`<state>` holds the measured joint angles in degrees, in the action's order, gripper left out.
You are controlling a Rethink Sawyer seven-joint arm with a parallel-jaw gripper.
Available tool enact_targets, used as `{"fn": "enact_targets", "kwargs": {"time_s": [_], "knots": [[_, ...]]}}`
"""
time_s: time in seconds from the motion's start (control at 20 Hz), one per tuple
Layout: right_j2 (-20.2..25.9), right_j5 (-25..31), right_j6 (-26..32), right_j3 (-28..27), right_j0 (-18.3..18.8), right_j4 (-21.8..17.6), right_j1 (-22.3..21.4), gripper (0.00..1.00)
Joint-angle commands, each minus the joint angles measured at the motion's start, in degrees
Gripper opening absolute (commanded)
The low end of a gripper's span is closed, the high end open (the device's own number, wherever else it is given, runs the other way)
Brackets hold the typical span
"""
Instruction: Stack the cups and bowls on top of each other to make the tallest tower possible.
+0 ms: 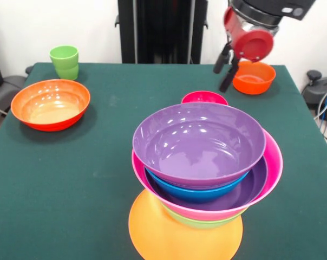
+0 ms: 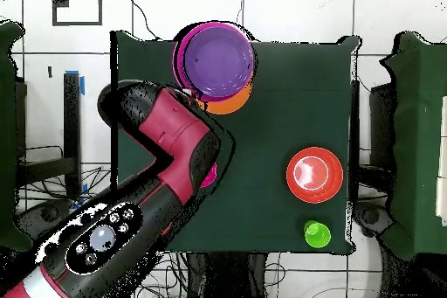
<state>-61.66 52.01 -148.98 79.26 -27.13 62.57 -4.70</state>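
Tower stands at the camera-side edge of the green table in the front view: a flat orange plate as the broad base, then, mouths up and nested, a green bowl showing only as a rim sliver, a wide pink bowl, a purple one, a blue one and a second purple bowl on top. Judgement: the plate was set lowest to give a flat, stable footing, and the nested bowls sit deep in one another, so height gained per bowl is small. The stack looks shifted off centre on the base, which may matter as more is added. Loose pieces: a red-orange bowl and the light-green cup together on one side, a small magenta-red bowl just behind the tower, and a smaller red-orange bowl at the far corner. End effector hangs high above the table, nearer the camera than the smaller red-orange bowl and not in contact with it. Two dark fingers show apart with nothing between them. Likely next pick is the small magenta-red bowl, judged only from proximity.
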Motion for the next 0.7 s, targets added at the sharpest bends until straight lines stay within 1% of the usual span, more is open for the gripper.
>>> {"fn": "enact_targets", "kwargs": {"time_s": [0.05,0.45,0.7], "knots": [[16.2,-8.2,13.2,9.2,0.3,-6.6,-3.8,1.0],[22.1,-15.6,12.7,12.9,3.0,-13.0,-8.1,1.0],[25.7,-19.7,11.1,14.3,5.2,-17.4,-10.5,1.0]]}}
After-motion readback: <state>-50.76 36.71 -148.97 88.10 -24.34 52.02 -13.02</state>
